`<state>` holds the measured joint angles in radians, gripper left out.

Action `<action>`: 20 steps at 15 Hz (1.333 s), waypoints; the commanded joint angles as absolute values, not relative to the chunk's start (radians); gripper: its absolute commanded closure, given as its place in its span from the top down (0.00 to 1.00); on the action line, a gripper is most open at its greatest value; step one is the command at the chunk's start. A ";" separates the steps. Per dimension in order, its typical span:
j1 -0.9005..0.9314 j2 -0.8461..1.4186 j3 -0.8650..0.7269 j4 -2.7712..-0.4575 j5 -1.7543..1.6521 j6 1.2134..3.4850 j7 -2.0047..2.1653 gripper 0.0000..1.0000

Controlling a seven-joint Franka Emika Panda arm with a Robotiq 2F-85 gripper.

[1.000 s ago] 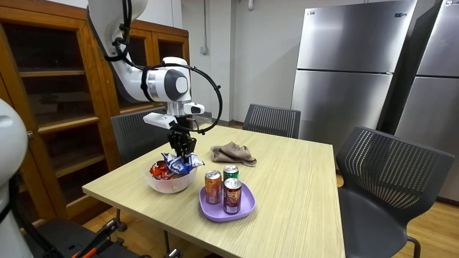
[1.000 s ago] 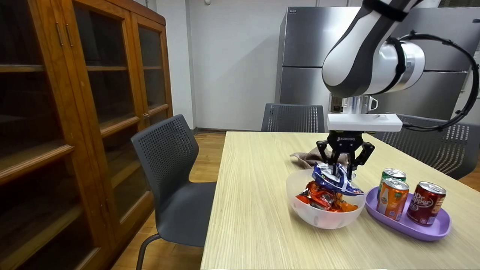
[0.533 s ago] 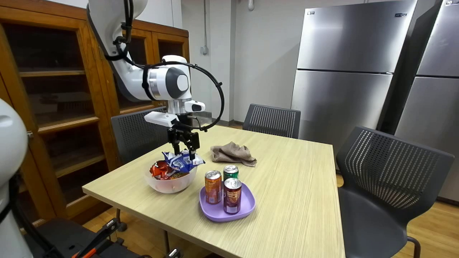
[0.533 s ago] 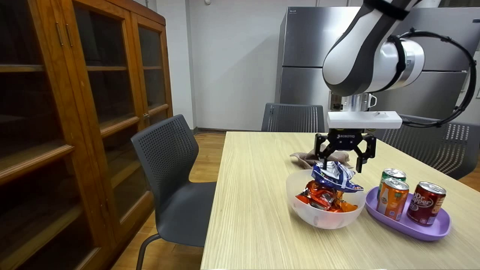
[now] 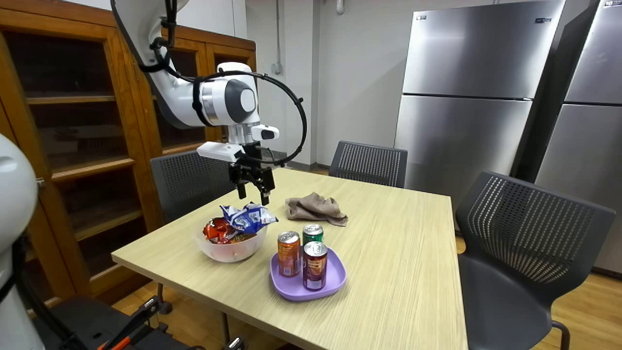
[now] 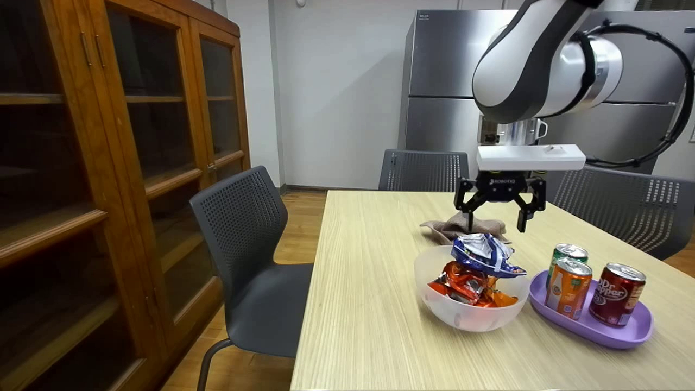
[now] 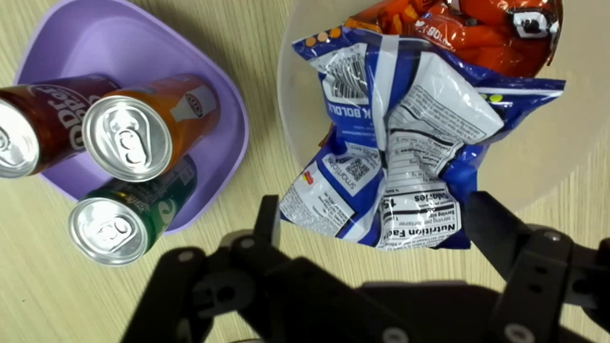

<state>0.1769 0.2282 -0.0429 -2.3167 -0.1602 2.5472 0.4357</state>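
Note:
My gripper (image 6: 496, 227) stands wide open just above a blue and silver snack bag (image 6: 485, 255), with a small gap showing beneath the fingertips in both exterior views. In the wrist view the bag (image 7: 395, 157) appears printed side up, beyond and between the spread fingers (image 7: 268, 221), and nothing is gripped. It rests on top of red and orange snack bags (image 6: 461, 285) inside a translucent whitish bowl (image 6: 472, 321). Part of the blue bag sticks out over the bowl's rim. The lower packets are partly hidden under it.
Beside the bowl, a purple tray (image 5: 301, 294) carries an orange can (image 5: 289, 255), a dark red can (image 5: 315, 267) and a green can (image 5: 312, 232). A crumpled brown cloth (image 5: 316, 208) lies farther back on the wooden table (image 5: 388, 233). Chairs (image 5: 529, 253) stand around it.
The gripper was closed on the blue bag; its fingers have spread apart and it has risen clear. The blue bag stays on the heap in the bowl, having barely shifted.

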 commanded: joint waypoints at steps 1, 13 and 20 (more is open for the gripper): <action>0.175 0.166 -0.042 -2.338 -0.197 2.539 0.469 1.00; 0.140 0.118 -0.022 -2.343 -0.171 2.561 0.436 1.00; 0.136 0.102 -0.020 -2.357 -0.173 2.566 0.436 1.00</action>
<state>0.1601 0.1031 -0.0437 -2.3583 -0.1700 2.5682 0.4357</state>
